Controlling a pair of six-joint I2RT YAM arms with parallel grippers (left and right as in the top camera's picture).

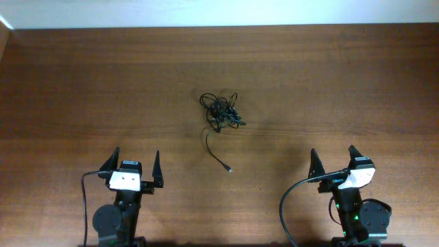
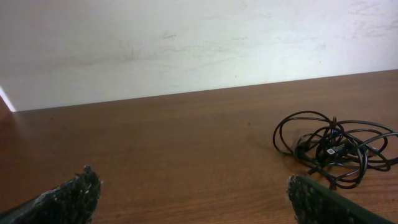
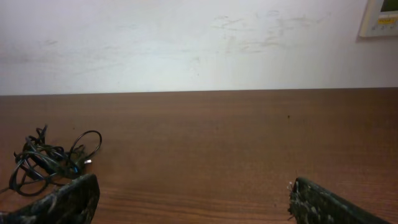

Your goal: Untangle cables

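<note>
The cables [image 1: 221, 113] are thin black cords knotted in a small bundle at the middle of the wooden table, with one loose end trailing toward the front to a small plug [image 1: 230, 169]. The bundle shows at the right of the left wrist view [image 2: 333, 149] and at the left of the right wrist view [image 3: 50, 158]. My left gripper [image 1: 134, 162] is open and empty near the front left, well short of the bundle. My right gripper [image 1: 335, 156] is open and empty near the front right, also apart from it.
The brown wooden table [image 1: 329, 82] ends at a white wall along the back. Thicker black arm cables [image 1: 288, 206] hang by the arm bases at the front edge. A white wall panel [image 3: 380, 17] shows at the top right of the right wrist view.
</note>
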